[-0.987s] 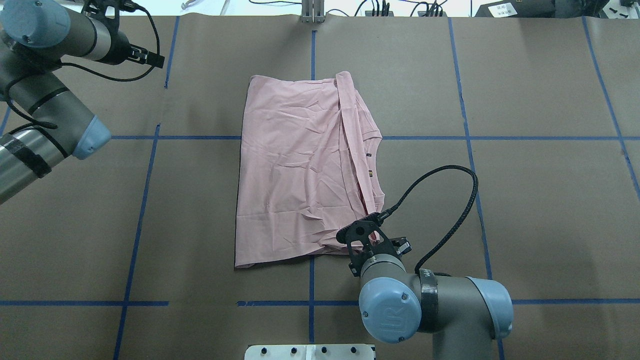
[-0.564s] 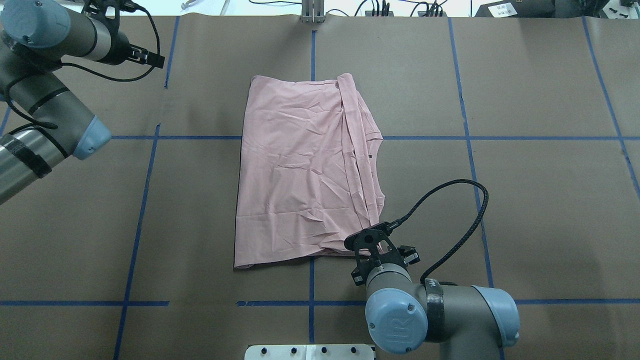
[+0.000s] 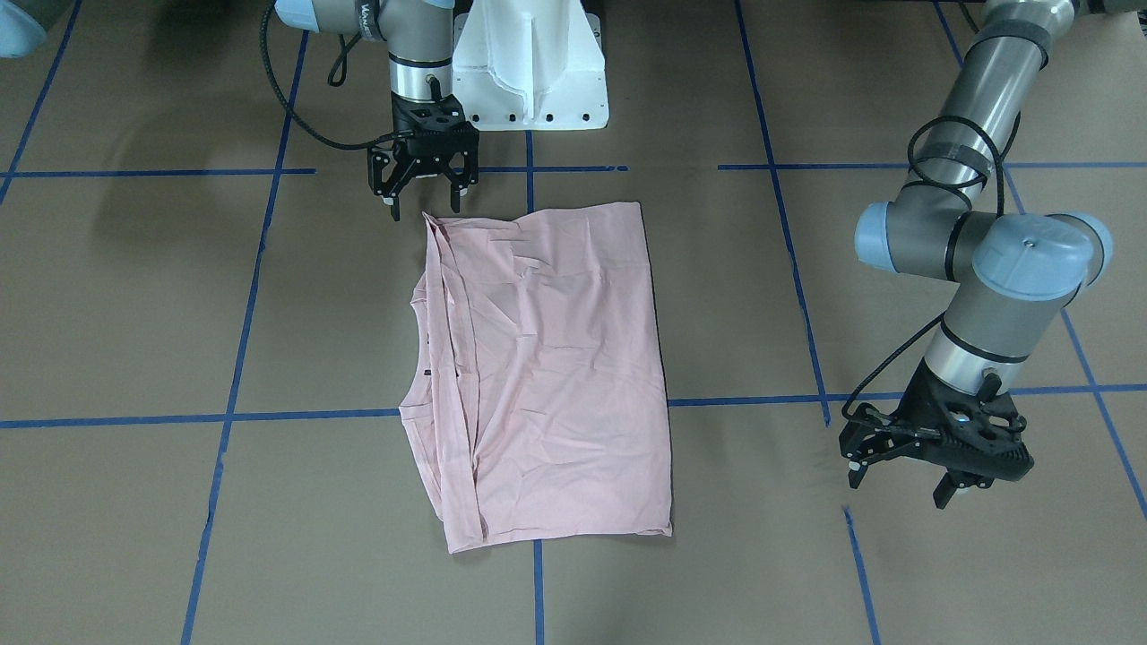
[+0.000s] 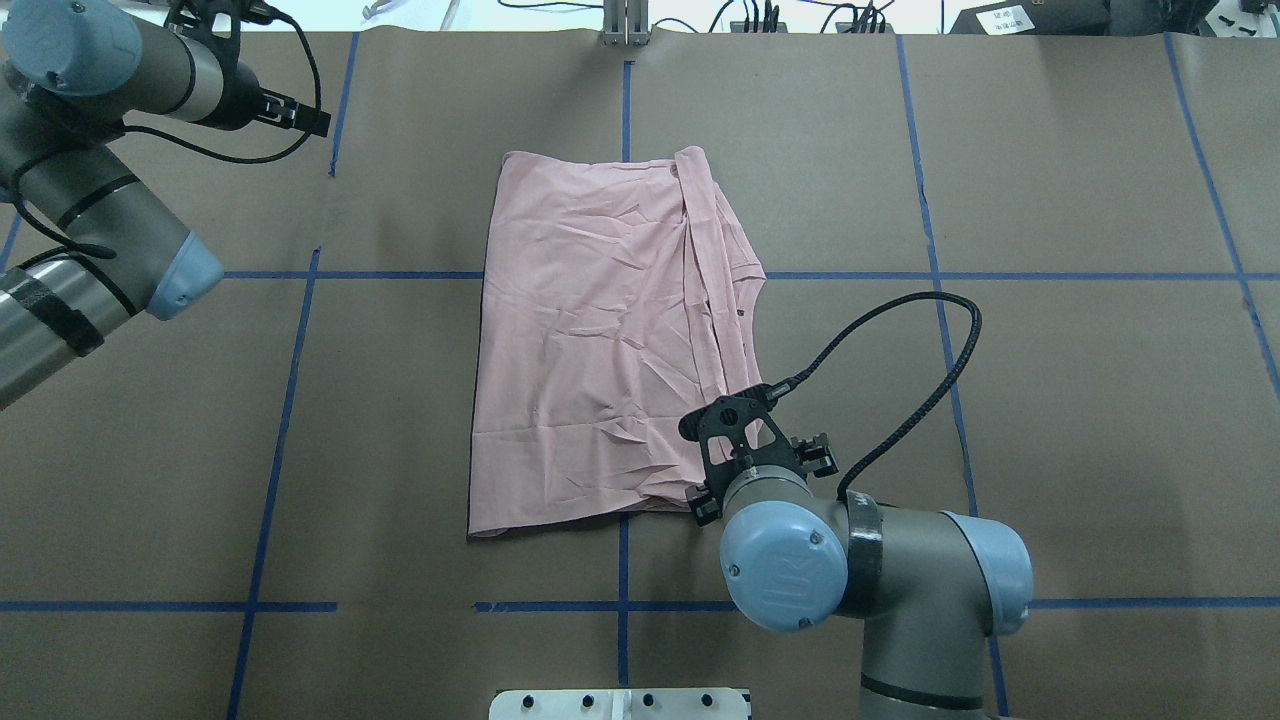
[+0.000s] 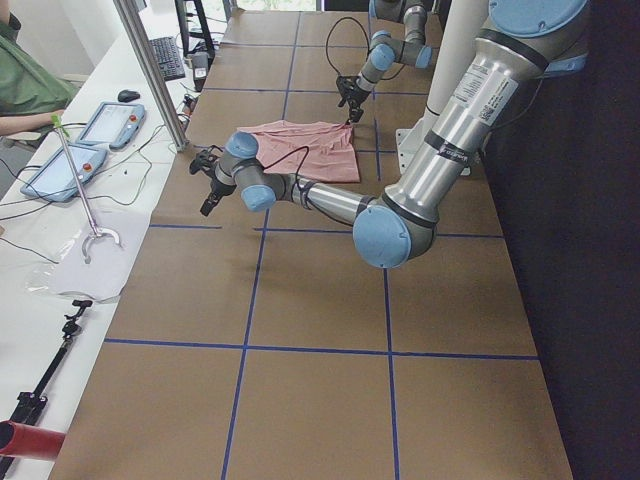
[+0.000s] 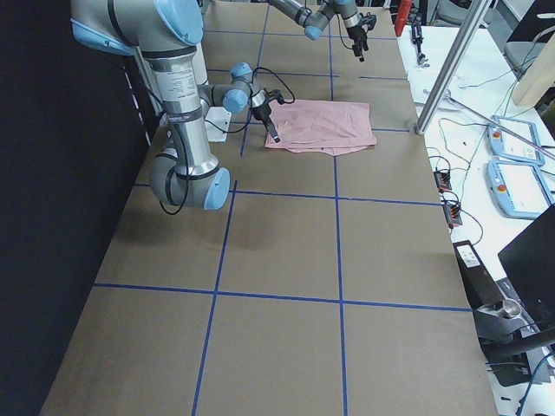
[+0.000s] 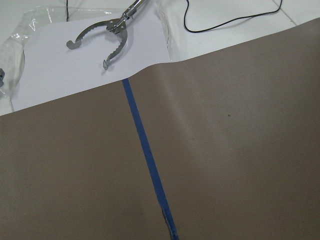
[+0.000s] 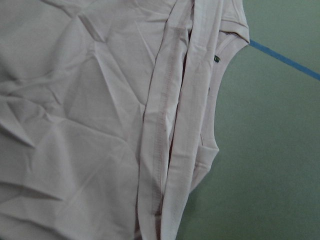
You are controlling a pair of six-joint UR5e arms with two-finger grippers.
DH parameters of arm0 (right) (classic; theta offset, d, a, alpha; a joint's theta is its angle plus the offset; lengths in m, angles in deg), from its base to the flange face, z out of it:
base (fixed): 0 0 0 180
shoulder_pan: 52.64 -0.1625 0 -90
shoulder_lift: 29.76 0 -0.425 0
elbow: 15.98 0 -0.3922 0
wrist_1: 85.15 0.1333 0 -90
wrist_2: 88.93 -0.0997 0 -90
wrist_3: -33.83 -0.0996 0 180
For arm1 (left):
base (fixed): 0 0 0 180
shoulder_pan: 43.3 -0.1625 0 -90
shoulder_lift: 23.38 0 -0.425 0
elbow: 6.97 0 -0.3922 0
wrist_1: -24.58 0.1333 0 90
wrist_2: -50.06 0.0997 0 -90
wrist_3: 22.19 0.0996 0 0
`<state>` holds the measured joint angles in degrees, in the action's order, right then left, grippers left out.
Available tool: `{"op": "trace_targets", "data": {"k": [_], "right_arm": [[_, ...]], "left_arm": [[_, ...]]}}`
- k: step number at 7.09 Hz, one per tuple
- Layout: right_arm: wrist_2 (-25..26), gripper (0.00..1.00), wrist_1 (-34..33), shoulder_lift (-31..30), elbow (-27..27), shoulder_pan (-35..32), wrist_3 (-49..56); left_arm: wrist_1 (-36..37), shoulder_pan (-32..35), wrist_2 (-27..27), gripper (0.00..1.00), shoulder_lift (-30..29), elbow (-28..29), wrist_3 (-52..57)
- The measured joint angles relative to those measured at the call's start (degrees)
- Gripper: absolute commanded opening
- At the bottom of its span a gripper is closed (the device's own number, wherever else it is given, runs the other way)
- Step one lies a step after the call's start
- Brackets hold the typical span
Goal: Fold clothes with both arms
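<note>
The pale pink T-shirt (image 3: 547, 358) lies folded flat at the middle of the table, plain side up, with a narrow folded strip along its right edge in the overhead view (image 4: 590, 330). My right gripper (image 3: 424, 208) is open and empty. It hangs just above the table beside the shirt's corner nearest the robot. In the overhead view its fingers are hidden under the right wrist (image 4: 745, 455). The right wrist view shows the strip and neckline (image 8: 170, 130). My left gripper (image 3: 899, 488) is open and empty, far from the shirt at the table's far left.
The white pedestal (image 3: 529, 63) stands at the robot's edge, close behind the right gripper. Blue tape lines (image 4: 625, 570) cross the brown table cover. Metal tongs (image 7: 107, 35) lie on a white sheet beyond the table's far edge. A metal post (image 4: 625, 20) stands there too.
The right wrist rose a little over the shirt's near right corner. The shirt's folded right strip settled flatter. The left arm has not moved.
</note>
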<state>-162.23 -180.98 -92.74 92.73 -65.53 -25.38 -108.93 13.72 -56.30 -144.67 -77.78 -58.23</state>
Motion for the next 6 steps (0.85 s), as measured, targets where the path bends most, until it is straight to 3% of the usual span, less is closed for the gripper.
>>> {"op": "trace_targets", "data": {"k": [2, 6], "right_arm": [[-3.43, 1.00, -0.16, 2.09, -3.05, -1.32, 0.76], [-4.73, 1.00, -3.13, 1.86, -3.62, -1.80, 2.31]], "left_arm": [[0.00, -0.01, -1.67, 1.00, 0.00, 0.02, -0.02], [0.00, 0.01, -2.87, 1.00, 0.00, 0.09, -0.03]]}}
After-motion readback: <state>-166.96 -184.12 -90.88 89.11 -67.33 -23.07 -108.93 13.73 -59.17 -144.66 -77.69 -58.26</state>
